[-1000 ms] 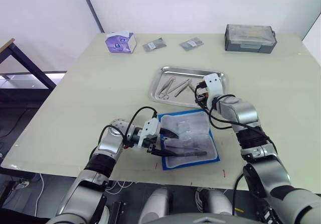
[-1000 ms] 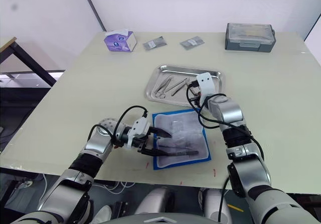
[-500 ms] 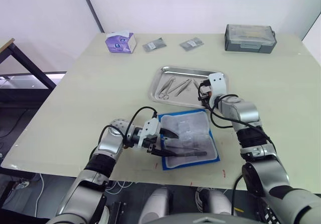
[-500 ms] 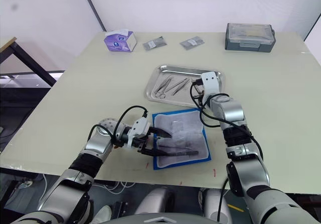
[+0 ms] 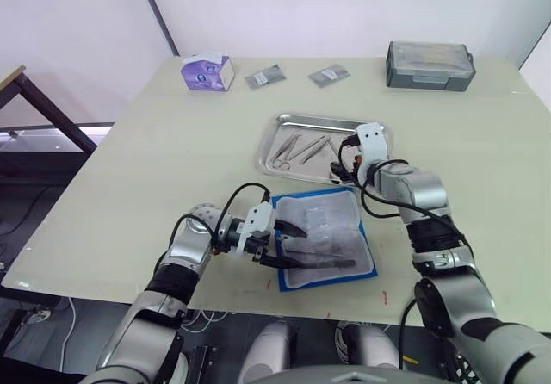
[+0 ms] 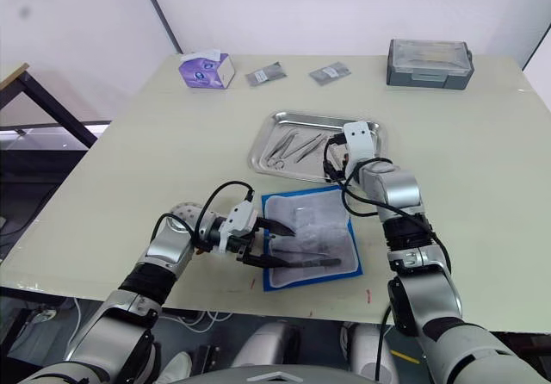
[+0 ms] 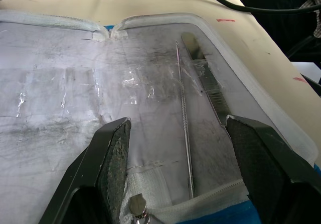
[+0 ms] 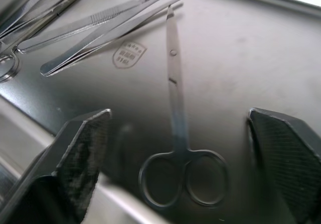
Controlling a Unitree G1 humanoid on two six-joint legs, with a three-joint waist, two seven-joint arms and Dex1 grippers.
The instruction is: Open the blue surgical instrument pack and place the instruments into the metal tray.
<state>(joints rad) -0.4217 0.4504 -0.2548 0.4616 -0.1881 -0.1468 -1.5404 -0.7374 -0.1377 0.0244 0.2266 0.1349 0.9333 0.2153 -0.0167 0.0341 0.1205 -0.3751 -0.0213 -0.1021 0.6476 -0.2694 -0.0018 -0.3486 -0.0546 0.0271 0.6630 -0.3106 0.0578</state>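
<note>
lab/test room: bare white walls, table (image 5: 172, 143) w/ med kit.

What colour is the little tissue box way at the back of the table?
The tissue box is purple with some white on it. The left eye view shows it best.

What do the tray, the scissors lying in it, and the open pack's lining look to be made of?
The metal tray: apparently polished steel, with mirror-like glare and a stamped mark. The scissors: bright smooth metal, likely stainless, with a pivot screw visible. The pack's lining: seemingly thin clear-whitish plastic film, wrinkled and glinting, with a whitish stitched-looking border; the outer edge is blue, possibly fabric or coated sheet.
</note>
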